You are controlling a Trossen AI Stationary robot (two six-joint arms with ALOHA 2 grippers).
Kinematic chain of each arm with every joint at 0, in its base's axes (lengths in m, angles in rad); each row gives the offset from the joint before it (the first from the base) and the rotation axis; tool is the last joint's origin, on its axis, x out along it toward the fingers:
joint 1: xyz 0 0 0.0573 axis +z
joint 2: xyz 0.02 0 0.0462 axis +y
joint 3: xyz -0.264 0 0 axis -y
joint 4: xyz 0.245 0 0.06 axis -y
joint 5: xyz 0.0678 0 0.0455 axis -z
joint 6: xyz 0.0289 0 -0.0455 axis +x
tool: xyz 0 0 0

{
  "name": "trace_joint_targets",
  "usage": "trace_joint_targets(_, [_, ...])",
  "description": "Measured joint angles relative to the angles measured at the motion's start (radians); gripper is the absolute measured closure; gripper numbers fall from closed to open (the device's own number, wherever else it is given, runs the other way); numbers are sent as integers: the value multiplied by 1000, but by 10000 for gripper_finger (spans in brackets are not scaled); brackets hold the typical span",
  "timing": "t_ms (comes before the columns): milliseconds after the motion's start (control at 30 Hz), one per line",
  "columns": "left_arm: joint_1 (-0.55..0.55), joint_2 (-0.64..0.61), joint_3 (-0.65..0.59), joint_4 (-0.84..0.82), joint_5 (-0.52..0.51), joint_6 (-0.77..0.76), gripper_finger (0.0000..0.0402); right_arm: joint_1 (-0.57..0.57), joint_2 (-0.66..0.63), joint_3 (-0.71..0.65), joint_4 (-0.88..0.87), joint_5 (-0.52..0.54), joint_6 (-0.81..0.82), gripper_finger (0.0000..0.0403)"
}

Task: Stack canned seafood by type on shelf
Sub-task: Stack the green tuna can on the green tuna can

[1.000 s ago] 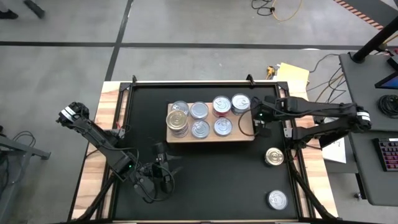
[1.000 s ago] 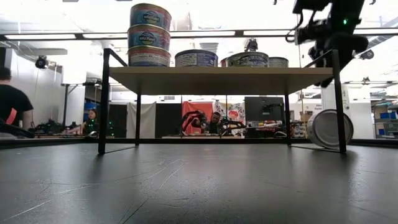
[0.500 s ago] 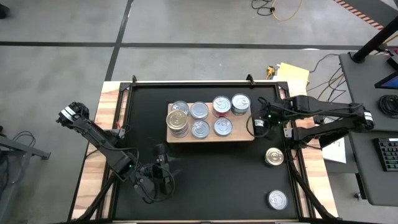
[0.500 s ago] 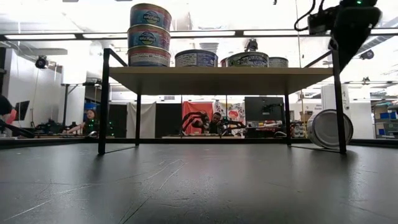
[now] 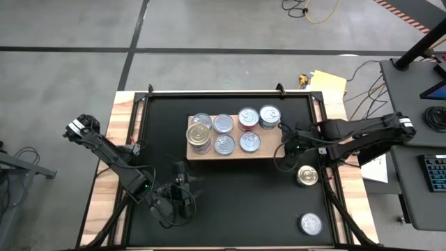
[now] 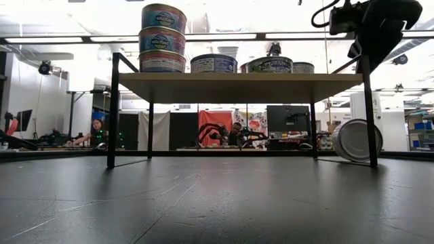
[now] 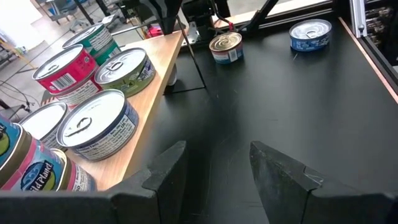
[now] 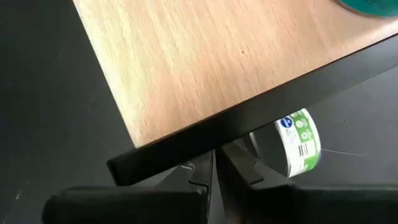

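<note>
Reaching in from the table's right, the right gripper point(image 5: 284, 143) hangs pressed together, empty, off the shelf point(image 5: 273, 149) end, where tins point(image 5: 249, 142) sit (left gripper point(image 5: 182, 187) parted, low).

**Materials and surface finishes on the table**

The shelf point(image 5: 272, 148) is seen to be of light wood, its top smooth and matt with a fine straight grain, edged and carried by a matt black metal frame point(image 6: 112, 112). The cans point(image 7: 98, 126) are of metal, with bright, glossy pull-tab lids in silver; two lids are gold-toned. Printed paper-like labels with a slight sheen are wrapped round their sides. The black tabletop mat point(image 5: 237, 202) is matt and faintly scuffed, with pale scratches shown in the low view. A bare wood border point(image 5: 120, 111) is visible beside the mat. The left gripper's fingers point(image 7: 283, 177) appear as dark, matt plastic.
</note>
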Motion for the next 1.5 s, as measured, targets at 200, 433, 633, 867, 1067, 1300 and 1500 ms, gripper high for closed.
trace_joint_targets(200, [0,0,0,0,0,0,240,11,30,1,7,20,22,390])
trace_joint_targets(433, [0,0,0,0,0,0,240,11,53,1,73,22,11,390])
trace_joint_targets(633, [0,0,0,0,0,0,240,10,50,1,10,23,-23,390])
trace_joint_targets(867, [0,0,0,0,0,-4,240,10,-22,5,-228,116,-144,390])
trace_joint_targets(1067, [0,0,0,0,0,-4,240,6,-45,-50,-127,190,-295,370])
trace_joint_targets(1300, [0,0,0,0,0,-4,240,-43,-23,-140,-69,189,-254,268])
trace_joint_targets(1500, [0,0,0,1,0,-4,240,-114,-24,-157,-29,193,-274,181])
